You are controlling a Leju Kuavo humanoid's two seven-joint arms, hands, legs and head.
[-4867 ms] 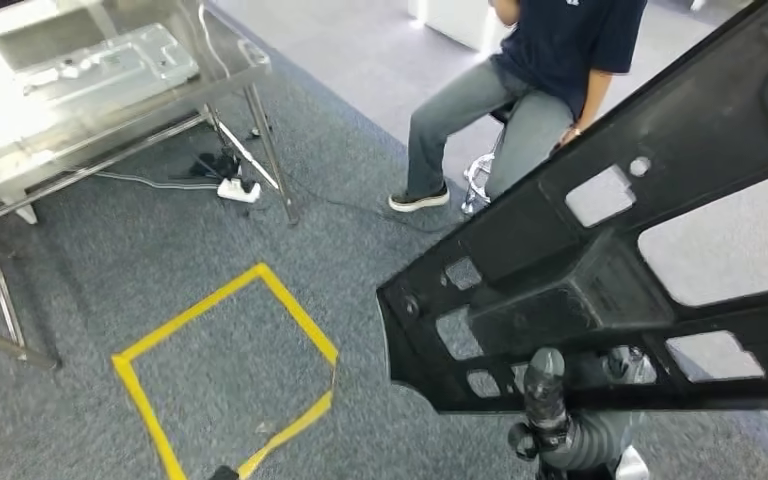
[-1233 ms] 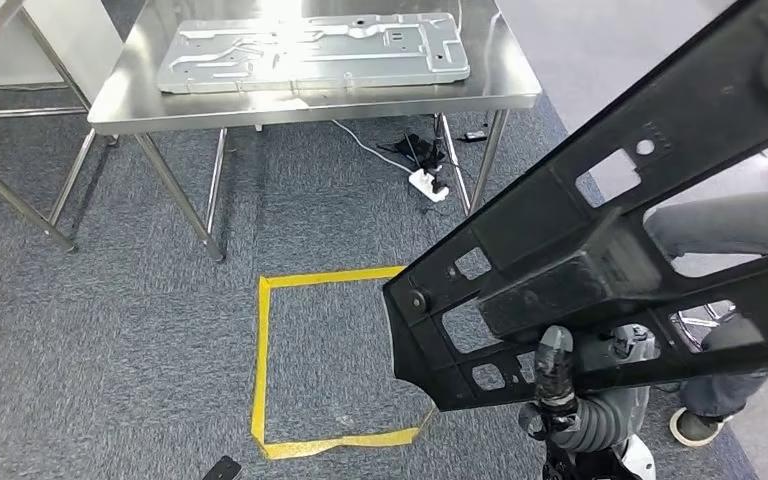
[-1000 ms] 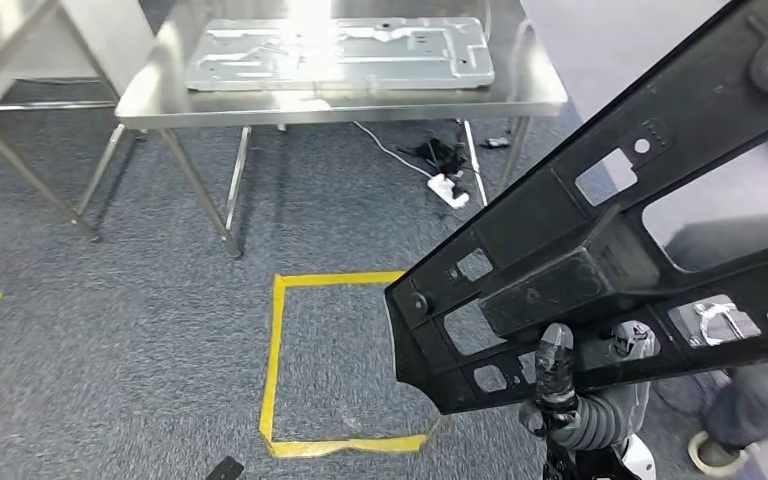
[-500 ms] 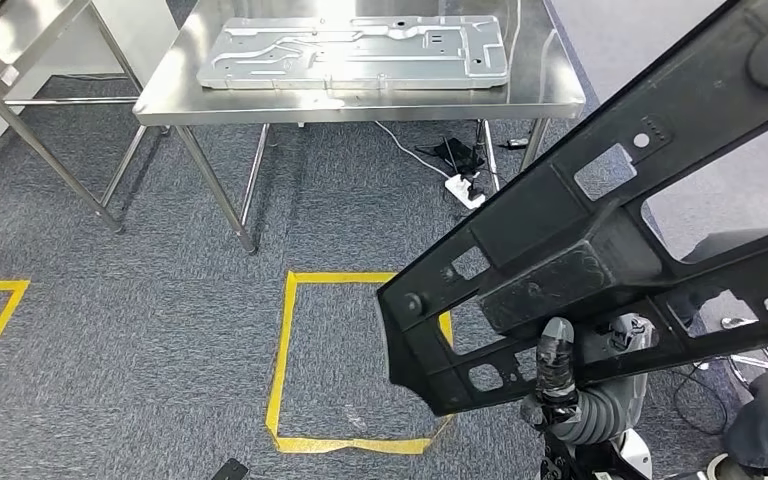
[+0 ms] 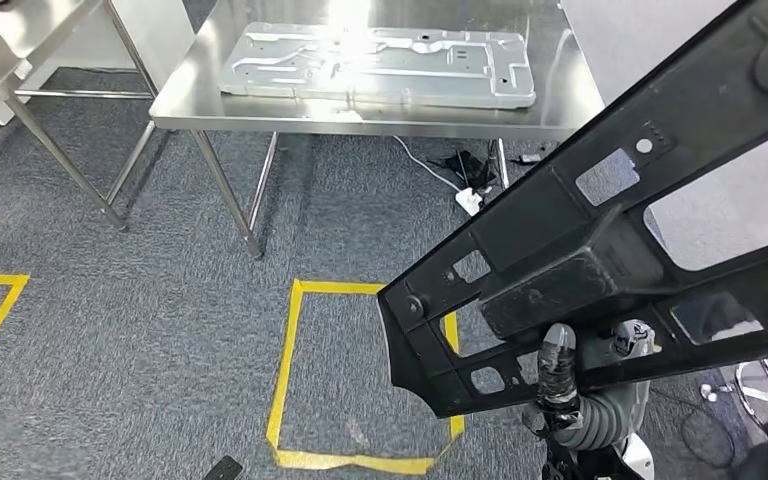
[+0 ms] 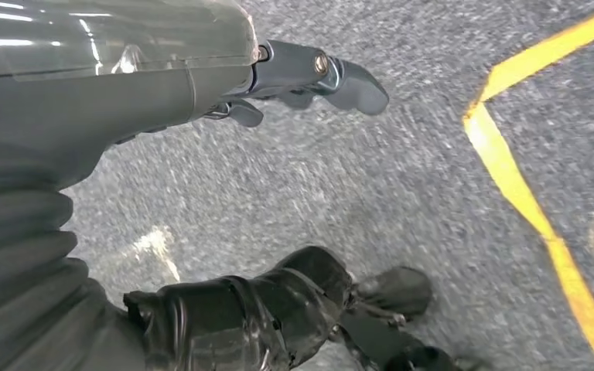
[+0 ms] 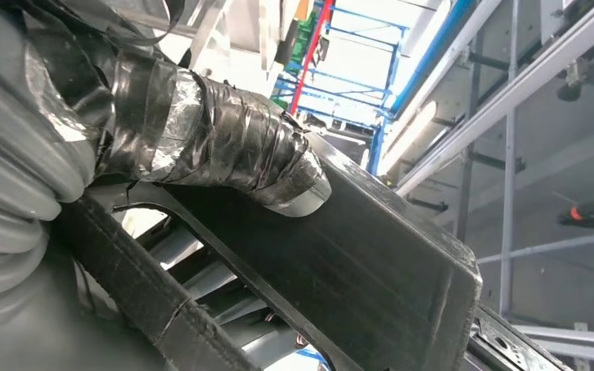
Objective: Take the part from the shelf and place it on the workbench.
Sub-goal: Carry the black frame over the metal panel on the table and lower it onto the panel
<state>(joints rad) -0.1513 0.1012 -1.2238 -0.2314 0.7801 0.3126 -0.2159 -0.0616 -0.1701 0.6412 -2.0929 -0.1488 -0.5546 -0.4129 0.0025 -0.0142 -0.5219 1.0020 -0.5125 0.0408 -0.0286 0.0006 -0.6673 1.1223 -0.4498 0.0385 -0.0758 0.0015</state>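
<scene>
Head view: black part (image 5: 610, 240) is gripped at its lower edge by right hand (image 5: 560, 385), long axis rising diagonally, beside steel workbench (image 5: 260, 110). Left hand (image 6: 278, 193) is empty, fingers apart.

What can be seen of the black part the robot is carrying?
The black part is a large, flat, matte frame, plastic by its look, with ribs, rectangular cut-outs and round holes. It is tilted, rising toward the head view's upper right, above the carpet. The right hand grips its lower edge, its taped thumb pressed on a thick bar.
</scene>
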